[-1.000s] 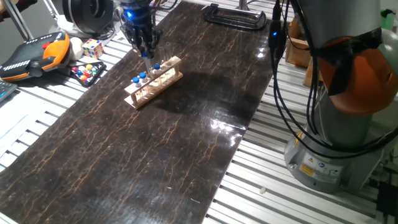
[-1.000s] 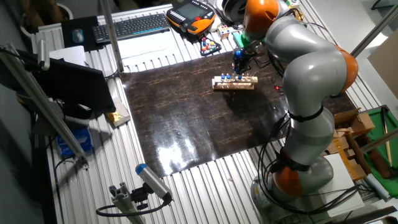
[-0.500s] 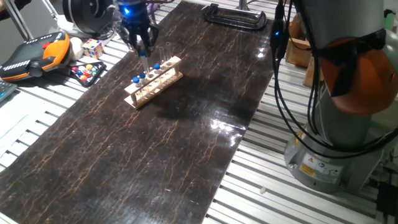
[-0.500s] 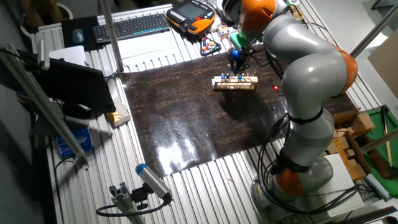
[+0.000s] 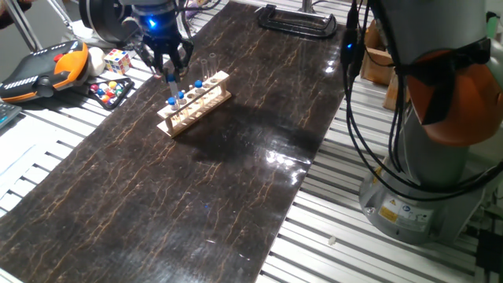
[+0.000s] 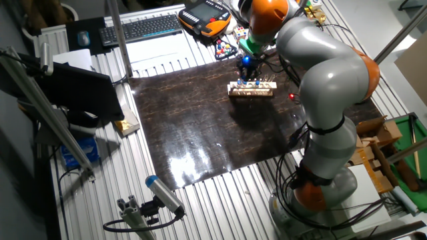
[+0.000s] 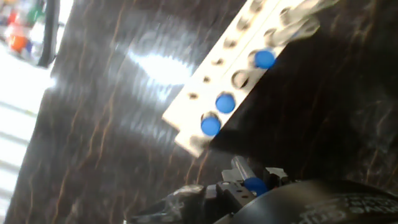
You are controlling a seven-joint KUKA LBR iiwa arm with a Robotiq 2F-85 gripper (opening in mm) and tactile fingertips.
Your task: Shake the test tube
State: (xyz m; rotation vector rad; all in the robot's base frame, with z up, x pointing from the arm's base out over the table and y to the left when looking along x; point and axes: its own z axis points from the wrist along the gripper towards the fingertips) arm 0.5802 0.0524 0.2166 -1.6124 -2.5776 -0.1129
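Note:
My gripper [image 5: 168,71] hangs above and to the left of the light wooden rack [image 5: 206,104], shut on one test tube [image 5: 171,79]. In the hand view the tube's blue top [image 7: 253,184] sits between the fingers at the bottom edge. Three more blue-topped tubes [image 7: 225,102] stand in the rack [image 7: 205,87], with an empty hole between two of them. Clear tubes without blue tops [image 5: 208,64] stand at the rack's far end. In the other fixed view the gripper [image 6: 245,64] is just behind and above the rack [image 6: 252,91].
The rack stands on a dark marbled mat [image 5: 196,181]. Left of it lie a Rubik's cube [image 5: 117,60], coloured balls [image 5: 110,90] and an orange-black pendant [image 5: 43,69]. A black clamp [image 5: 295,20] lies at the mat's far end. The arm's base [image 5: 428,173] and cables stand at the right.
The gripper has risen from the rack and moved left, away from it, carrying one blue-topped tube. A hole in the rack is left empty.

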